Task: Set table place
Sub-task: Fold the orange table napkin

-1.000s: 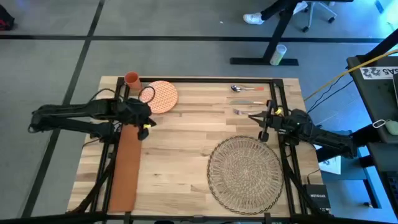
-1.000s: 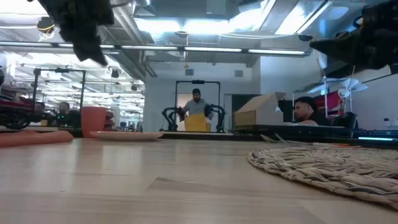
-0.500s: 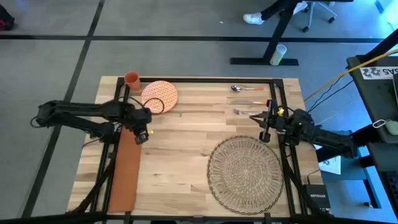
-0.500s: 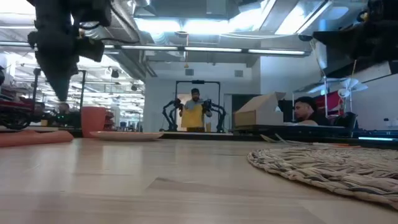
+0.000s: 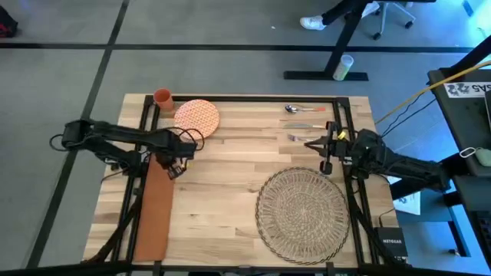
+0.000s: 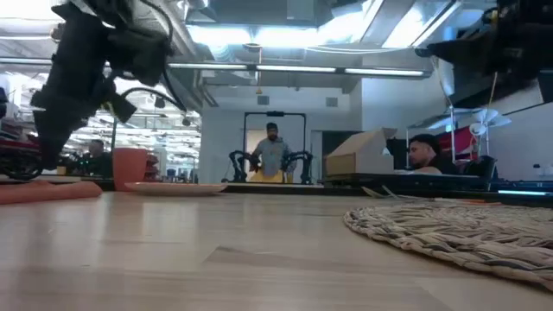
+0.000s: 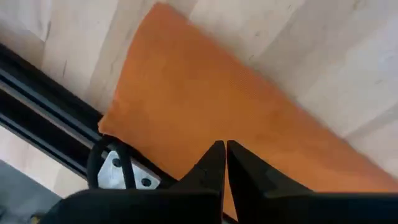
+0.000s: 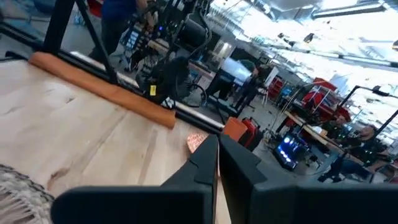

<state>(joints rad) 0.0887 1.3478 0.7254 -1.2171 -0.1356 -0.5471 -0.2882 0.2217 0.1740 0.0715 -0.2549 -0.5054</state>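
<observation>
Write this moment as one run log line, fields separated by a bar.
left gripper: shut, over napkin end | right gripper: shut, above mat | plate: far left

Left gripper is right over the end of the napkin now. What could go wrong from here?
The left gripper has its fingers shut above the rust-orange napkin, so descending like this would likely press the cloth, not grip it. That napkin end lies beside the black frame rail; a low approach may snag it. Carrying the napkin toward the woven mat could meet the right gripper waiting beside it.
</observation>
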